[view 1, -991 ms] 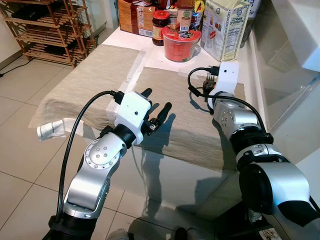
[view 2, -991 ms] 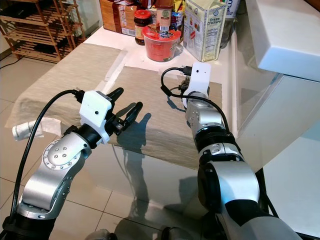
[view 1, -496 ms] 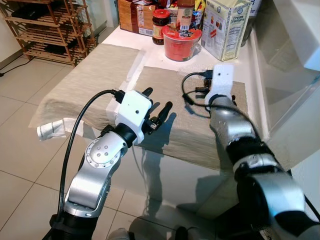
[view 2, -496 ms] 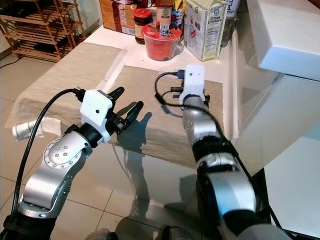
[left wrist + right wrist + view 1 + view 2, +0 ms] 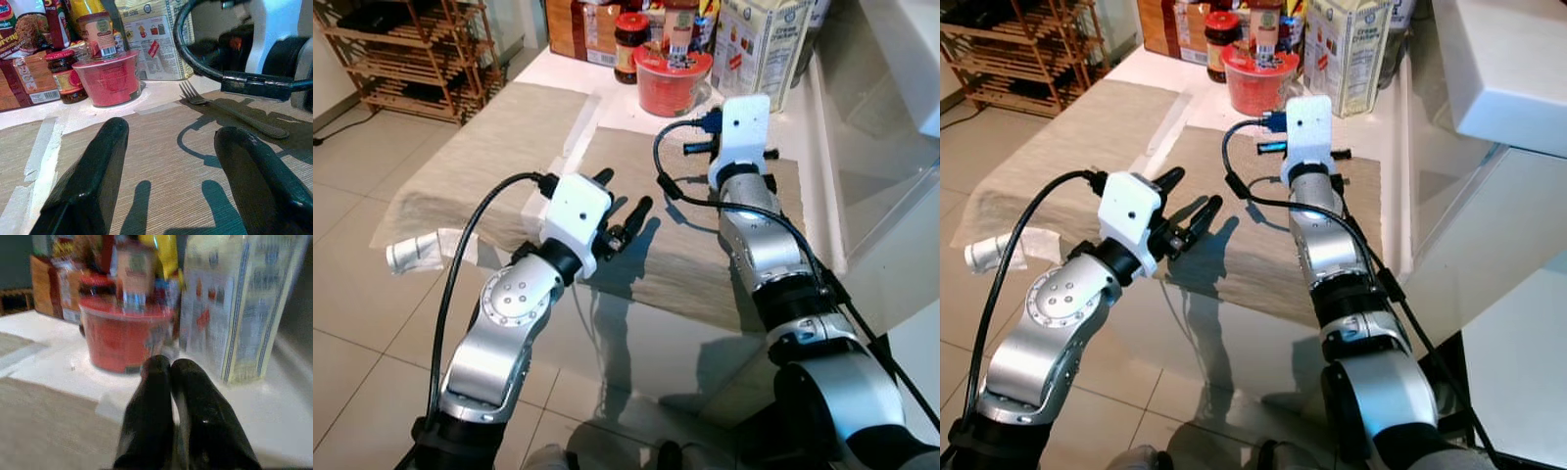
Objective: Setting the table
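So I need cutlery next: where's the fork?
The fork lies on the right placemat, beneath the right gripper, near the red bowl.

Two beige placemats lie on the counter (image 5: 563,73): the left placemat (image 5: 480,147) and the right placemat (image 5: 675,211). One fork (image 5: 230,110) lies on the right placemat, and at the back stand one red bowl (image 5: 673,83), one cracker box (image 5: 759,44), one dark jar with a red lid (image 5: 628,44) and one brown carton (image 5: 579,27). There are two arms, each with one tool: the left tool (image 5: 619,211) and the right tool (image 5: 171,416); one wooden rack (image 5: 411,54) stands on the floor.
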Robot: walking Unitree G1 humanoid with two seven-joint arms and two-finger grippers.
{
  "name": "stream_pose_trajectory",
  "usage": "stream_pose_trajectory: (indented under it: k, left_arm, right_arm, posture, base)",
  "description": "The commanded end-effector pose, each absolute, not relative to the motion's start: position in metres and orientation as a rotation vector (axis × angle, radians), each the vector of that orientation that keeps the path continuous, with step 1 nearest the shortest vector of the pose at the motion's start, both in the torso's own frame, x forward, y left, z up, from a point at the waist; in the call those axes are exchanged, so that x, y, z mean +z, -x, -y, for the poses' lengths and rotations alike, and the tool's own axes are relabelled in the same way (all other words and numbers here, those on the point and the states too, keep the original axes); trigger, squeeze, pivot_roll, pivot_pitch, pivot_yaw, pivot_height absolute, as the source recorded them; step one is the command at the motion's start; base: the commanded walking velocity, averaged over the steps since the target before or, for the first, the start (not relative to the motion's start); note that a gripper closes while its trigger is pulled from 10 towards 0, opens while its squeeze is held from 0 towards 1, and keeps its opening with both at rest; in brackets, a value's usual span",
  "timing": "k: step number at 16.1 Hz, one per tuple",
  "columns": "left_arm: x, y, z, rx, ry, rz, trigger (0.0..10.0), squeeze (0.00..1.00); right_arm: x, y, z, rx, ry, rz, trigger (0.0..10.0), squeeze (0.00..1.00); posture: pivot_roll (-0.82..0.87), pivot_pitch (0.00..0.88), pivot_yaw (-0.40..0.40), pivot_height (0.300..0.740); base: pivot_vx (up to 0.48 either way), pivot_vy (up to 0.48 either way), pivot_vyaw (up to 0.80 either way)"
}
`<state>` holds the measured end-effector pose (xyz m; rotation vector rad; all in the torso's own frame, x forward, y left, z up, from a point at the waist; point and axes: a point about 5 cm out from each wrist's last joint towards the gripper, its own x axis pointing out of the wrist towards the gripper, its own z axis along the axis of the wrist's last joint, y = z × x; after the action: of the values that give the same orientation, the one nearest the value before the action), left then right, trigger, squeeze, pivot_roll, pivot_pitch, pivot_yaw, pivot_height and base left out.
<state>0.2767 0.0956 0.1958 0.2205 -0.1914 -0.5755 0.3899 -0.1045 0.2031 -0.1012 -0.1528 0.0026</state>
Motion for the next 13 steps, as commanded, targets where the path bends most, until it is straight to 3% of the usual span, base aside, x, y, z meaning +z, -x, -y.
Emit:
stream_pose_trajectory:
  k: [1,13]
  left_arm:
    - [0.1974,-0.2771,-0.0938,-0.582,-0.224,0.195,10.0,0.0]
    - [0.1929,-0.2749,-0.0954,-0.588,-0.223,0.179,10.0,0.0]
  right_arm:
    - [0.197,-0.3895,0.1107,-0.02,0.066,0.111,10.0,1.0]
    - [0.1883,-0.3884,0.1199,-0.036,0.063,0.065,10.0,1.0]
  posture:
    - [0.1,0.074,0.002,0.74]
    - [0.1,0.08,0.004,0.74]
  base:
    - [0.0,0.0,0.0]
    - [0.0,0.0,0.0]
